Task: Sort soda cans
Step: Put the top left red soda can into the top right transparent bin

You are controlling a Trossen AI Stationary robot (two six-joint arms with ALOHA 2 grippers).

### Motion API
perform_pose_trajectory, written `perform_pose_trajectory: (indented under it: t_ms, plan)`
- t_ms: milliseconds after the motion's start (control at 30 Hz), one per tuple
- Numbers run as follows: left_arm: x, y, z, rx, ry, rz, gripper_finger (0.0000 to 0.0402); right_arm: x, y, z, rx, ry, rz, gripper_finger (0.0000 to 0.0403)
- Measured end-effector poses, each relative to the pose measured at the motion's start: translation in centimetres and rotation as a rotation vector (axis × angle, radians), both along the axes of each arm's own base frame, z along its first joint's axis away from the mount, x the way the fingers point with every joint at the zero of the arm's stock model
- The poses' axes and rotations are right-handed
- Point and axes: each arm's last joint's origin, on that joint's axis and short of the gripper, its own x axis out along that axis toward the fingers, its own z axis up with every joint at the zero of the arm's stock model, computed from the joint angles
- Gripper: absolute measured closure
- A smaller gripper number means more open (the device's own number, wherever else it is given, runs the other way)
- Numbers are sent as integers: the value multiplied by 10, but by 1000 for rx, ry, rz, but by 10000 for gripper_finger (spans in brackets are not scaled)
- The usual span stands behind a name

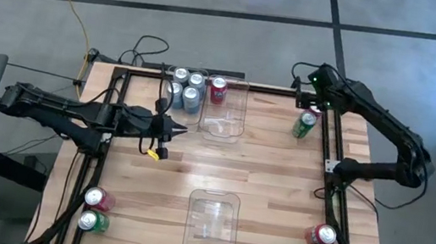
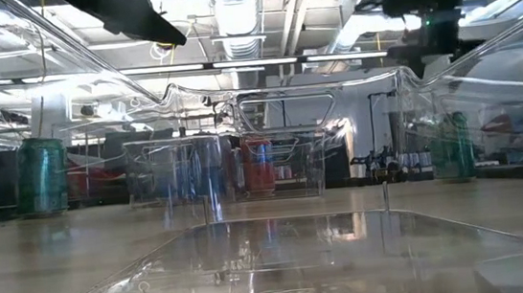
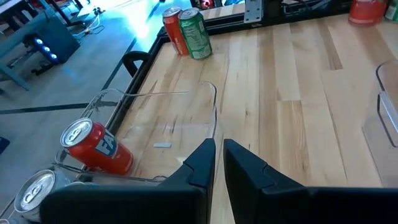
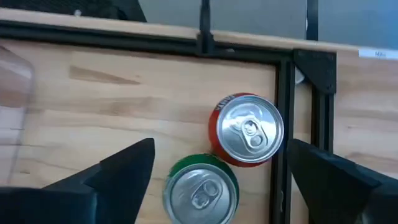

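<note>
Overhead, right gripper [image 1: 312, 110] at the table's far right corner, jaws spread wide, empty – green can [image 1: 304, 125] and red can [image 4: 247, 130] standing just beneath, left gripper [image 1: 176, 128] closed on nothing beside the far clear bin [image 1: 241, 108] – silver-blue cans [image 1: 186, 88] clustered there.

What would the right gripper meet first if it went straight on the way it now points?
Probably the green can or the red can: the right gripper points down at both, which stand side by side between its open fingers. Which top comes first I cannot tell.
</note>
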Motion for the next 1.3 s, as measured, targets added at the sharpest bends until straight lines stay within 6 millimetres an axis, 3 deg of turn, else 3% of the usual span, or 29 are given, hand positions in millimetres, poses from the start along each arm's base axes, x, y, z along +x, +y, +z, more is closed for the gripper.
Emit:
perform_pose_trajectory:
  t_ms: [467, 867, 1133, 1300]
  plan:
    - [-1, 0, -2, -4, 22, 3, 374, 3, -42, -47, 232, 117, -37, 3]
    - [-1, 0, -3, -6, 32, 4, 374, 3, -51, -51, 207, 80, -109, 5]
    - [-2, 0, -4, -11, 34, 7, 374, 4, -52, -64, 208, 31, -129, 14]
    - [-2, 0, -4, -4, 37, 3, 374, 8, -51, -64, 194, 21, -117, 33]
